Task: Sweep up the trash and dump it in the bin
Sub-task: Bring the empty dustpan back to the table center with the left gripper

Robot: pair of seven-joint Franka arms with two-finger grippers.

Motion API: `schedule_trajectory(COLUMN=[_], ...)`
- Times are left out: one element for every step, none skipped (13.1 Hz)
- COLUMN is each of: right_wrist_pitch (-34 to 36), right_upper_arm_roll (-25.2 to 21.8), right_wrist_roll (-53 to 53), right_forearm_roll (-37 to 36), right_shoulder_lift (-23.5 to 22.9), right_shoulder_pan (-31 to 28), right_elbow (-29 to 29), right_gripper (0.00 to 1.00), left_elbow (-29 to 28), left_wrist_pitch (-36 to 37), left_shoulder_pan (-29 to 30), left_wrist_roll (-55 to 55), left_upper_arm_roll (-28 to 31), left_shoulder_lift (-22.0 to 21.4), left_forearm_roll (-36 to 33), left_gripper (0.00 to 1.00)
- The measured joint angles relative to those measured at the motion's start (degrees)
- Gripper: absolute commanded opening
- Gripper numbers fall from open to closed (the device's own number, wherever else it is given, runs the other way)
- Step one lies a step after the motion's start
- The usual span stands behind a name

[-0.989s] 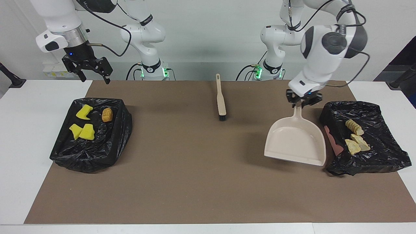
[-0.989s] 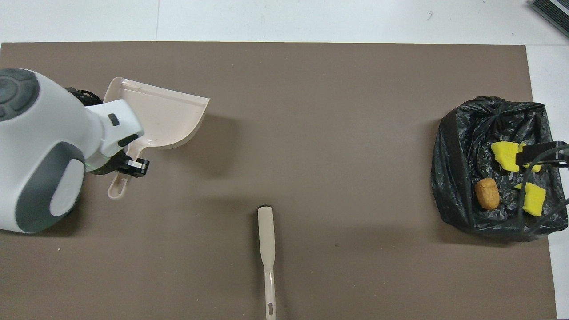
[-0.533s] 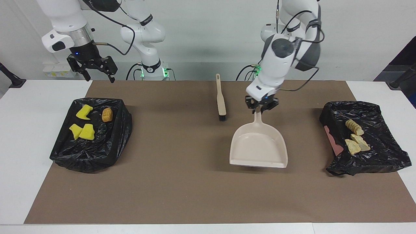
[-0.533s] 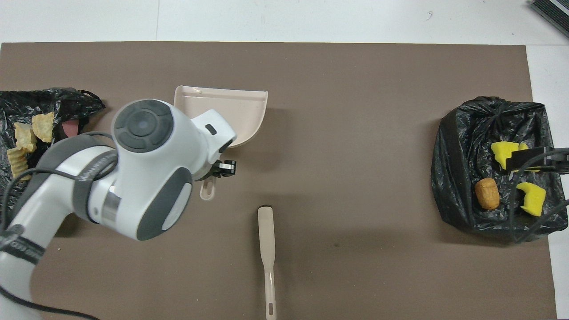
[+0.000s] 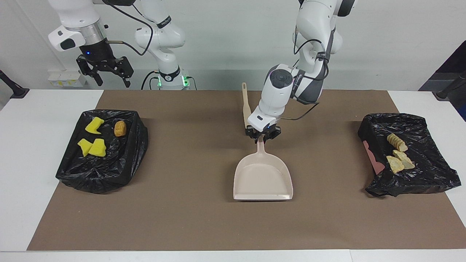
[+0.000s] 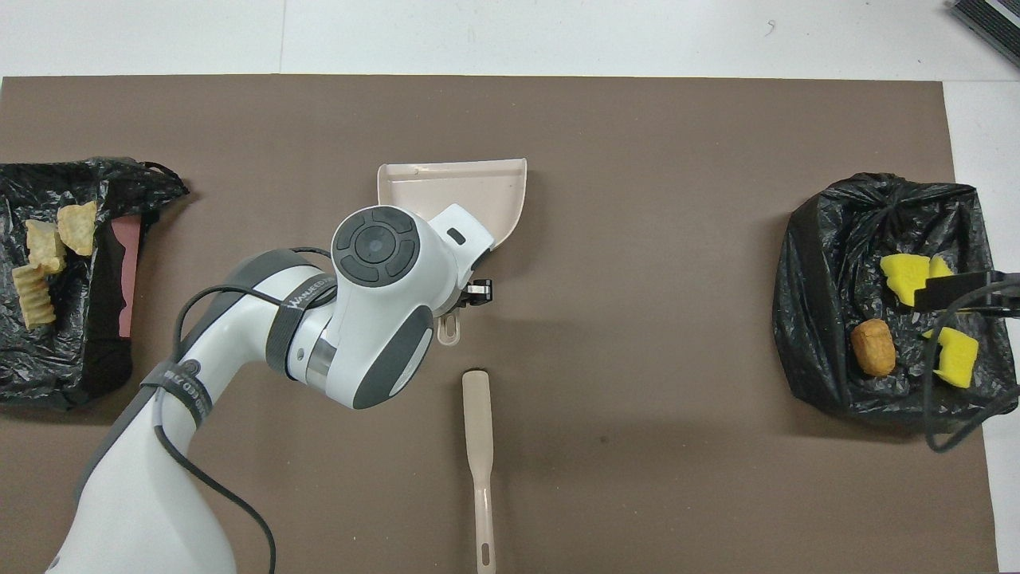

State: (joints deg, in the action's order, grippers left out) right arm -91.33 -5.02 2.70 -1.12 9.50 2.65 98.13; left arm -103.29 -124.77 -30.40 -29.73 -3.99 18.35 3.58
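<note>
The open right gripper [image 5: 107,74] waited above the table edge near a black bag [image 5: 120,160] holding yellow chunks [image 5: 93,140] and a bread roll [image 5: 119,128]. At mid-mat, the left gripper [image 5: 263,137] was clamped on the dustpan [image 5: 263,178] handle, beside the brush [image 5: 247,109]. Pastry pieces [image 5: 398,153] lay in the second bag [image 5: 426,171].

Mid-mat, dustpan [image 6: 454,187]. In the overhead view, at six o'clock from it, brush [image 6: 476,422]; at three, first bin [image 6: 821,263] holding sponge chunks [image 6: 904,279] and roll [image 6: 872,347]; at nine, second bin [image 6: 48,371] holding pastry pieces [image 6: 36,263].
</note>
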Motion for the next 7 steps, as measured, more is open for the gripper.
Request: schedule_trajectory(right_wrist_pitch=[0.0, 0.0, 0.0, 0.0, 0.0, 0.0, 0.0], right_upper_arm_roll=[0.0, 0.0, 0.0, 0.0, 0.0, 0.0, 0.0], right_wrist_roll=[0.0, 0.0, 0.0, 0.0, 0.0, 0.0, 0.0], right_forearm_roll=[0.1, 0.1, 0.2, 0.3, 0.3, 0.3, 0.3], right_shoulder_lift=[-0.1, -0.4, -0.9, -1.4, -1.6, -1.7, -1.7], right_shoulder_pan=[0.0, 0.0, 0.0, 0.0, 0.0, 0.0, 0.0], right_elbow=[-0.1, -0.6, -1.3, -2.0, -2.2, -2.3, -2.3], right_gripper=[1.00, 1.00, 1.00, 1.00, 1.00, 1.00, 1.00], left_elbow=[1.0, 2.1, 2.7, 3.1, 3.4, 3.6, 3.8], left_wrist_pitch=[-0.3, -1.0, -1.5, -1.6, -1.6, -1.6, -1.6], left_shoulder_pan=[-0.8, -1.8, -2.3, -2.5, -2.5, -2.5, -2.4], left_wrist_roll=[-1.5, -2.9, -3.7, -4.7, -5.6, -6.1, -6.2], left_upper_arm_roll=[0.0, -0.1, 0.0, 0.0, 0.0, 0.2, 0.6], left_shoulder_lift=[1.5, 2.9, 3.6, 3.9, 3.9, 3.9, 3.9], left_forearm_roll=[0.0, 0.0, 0.0, 0.0, 0.0, 0.0, 0.0], left_gripper=[0.27, 0.97, 1.00, 1.00, 1.00, 1.00, 1.00])
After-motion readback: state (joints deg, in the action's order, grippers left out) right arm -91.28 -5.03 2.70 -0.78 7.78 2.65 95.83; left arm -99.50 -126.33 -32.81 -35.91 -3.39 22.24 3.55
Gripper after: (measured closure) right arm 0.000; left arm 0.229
